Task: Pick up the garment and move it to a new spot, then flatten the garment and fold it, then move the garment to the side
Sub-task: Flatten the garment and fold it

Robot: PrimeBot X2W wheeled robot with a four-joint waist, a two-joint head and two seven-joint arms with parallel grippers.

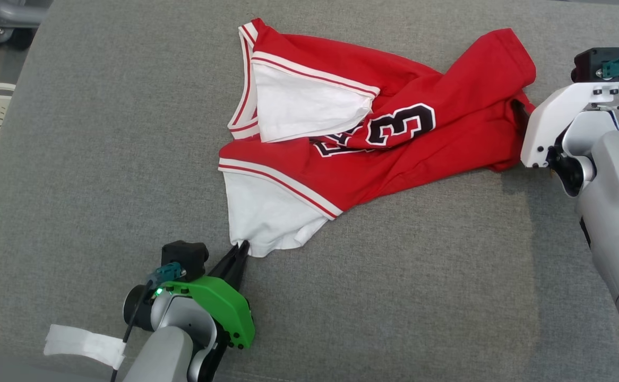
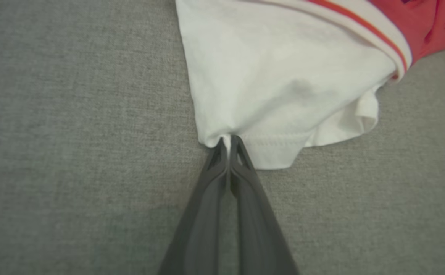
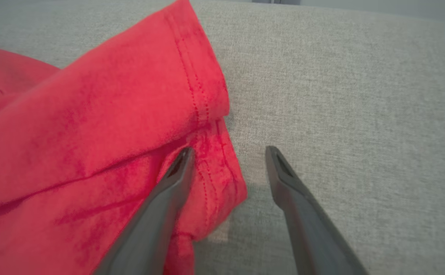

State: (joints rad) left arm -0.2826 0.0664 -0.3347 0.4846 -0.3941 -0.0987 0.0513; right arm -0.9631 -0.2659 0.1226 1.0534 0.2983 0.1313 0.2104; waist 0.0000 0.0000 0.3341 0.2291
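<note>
a red jersey [image 1: 421, 154] is lying crumpled in the middle of a grey fabric surface [image 1: 102, 159] as the robot is working to flatten it. the left hand [image 1: 241, 246] is clenching the tip of the white sleeve [image 1: 267, 212] nearest the robot. the right hand [image 1: 519, 111] is standing released at the hem [image 3: 203, 114] on the jersey's right edge, one finger over the red cloth and the other over bare surface. to do this step well, the right hand is probably needing to close on the hem corner through both layers. both hands are then best pulling apart low and evenly, spreading the twisted middle without the sleeve slipping free.
</note>
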